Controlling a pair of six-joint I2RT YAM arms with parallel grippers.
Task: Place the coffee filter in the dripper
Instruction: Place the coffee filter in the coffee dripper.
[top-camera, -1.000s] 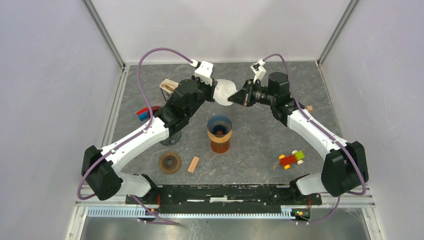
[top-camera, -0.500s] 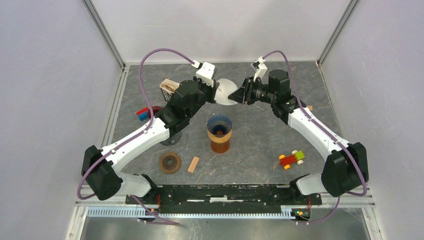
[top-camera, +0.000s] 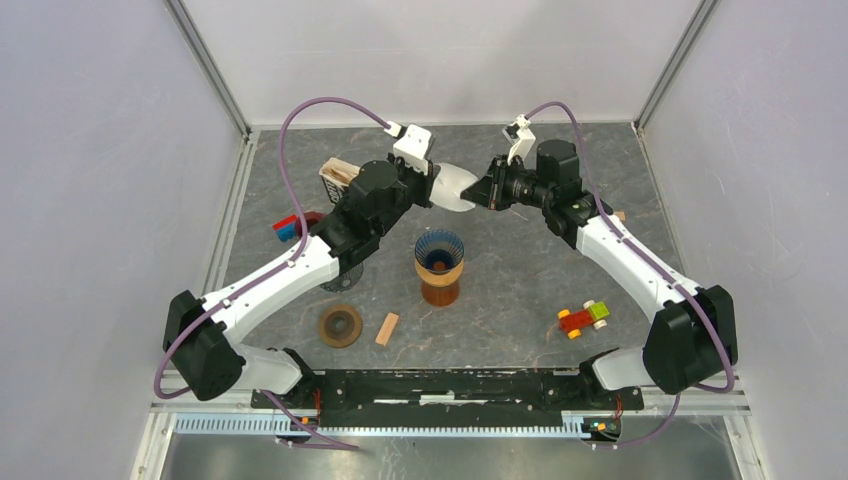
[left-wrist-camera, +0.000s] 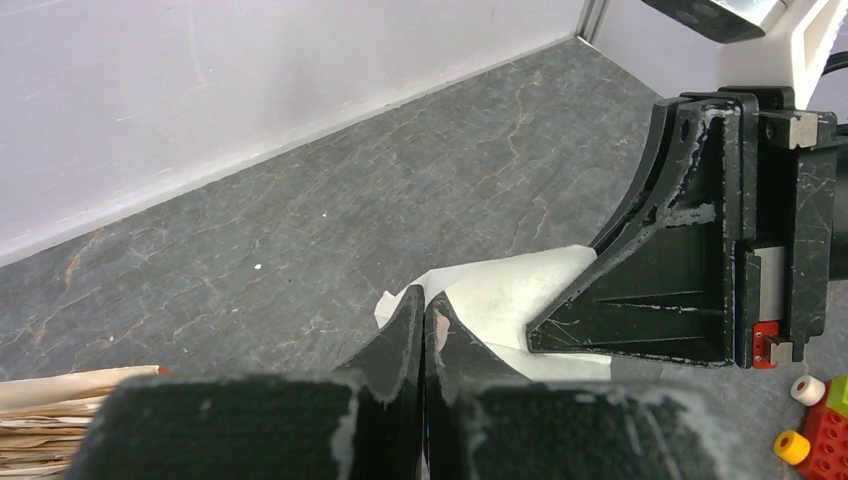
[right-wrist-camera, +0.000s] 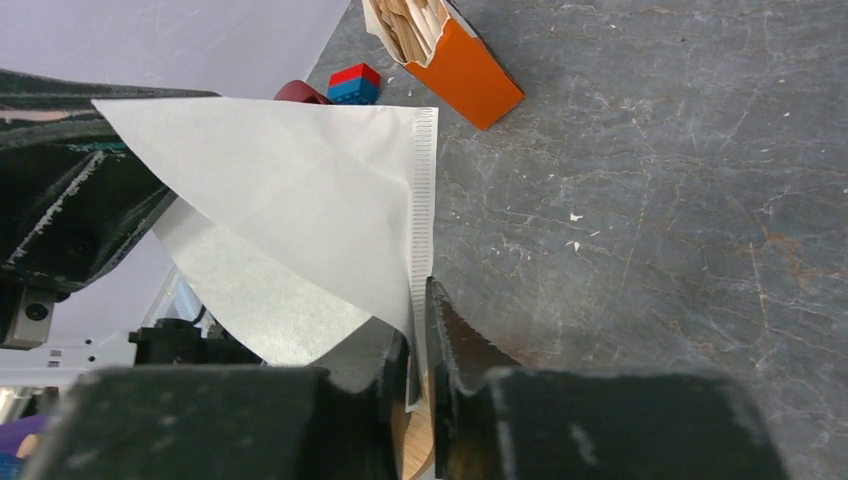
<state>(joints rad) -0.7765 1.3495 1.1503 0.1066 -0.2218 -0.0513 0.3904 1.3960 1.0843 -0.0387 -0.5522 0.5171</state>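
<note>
One coffee filter (right-wrist-camera: 300, 190), edges between both jaws

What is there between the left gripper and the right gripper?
The white paper coffee filter spans between the left gripper and right gripper, pinched by both; the top view shows it.

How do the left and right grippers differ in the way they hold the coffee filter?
The left gripper pinches one edge of the coffee filter with jaws pressed tight; the right gripper has the crimped seam between its jaws, slightly apart. In the top view the left gripper comes at the filter from the left, the right gripper from the right. Both hold it off the table beyond the dripper, not yet over it.
</note>
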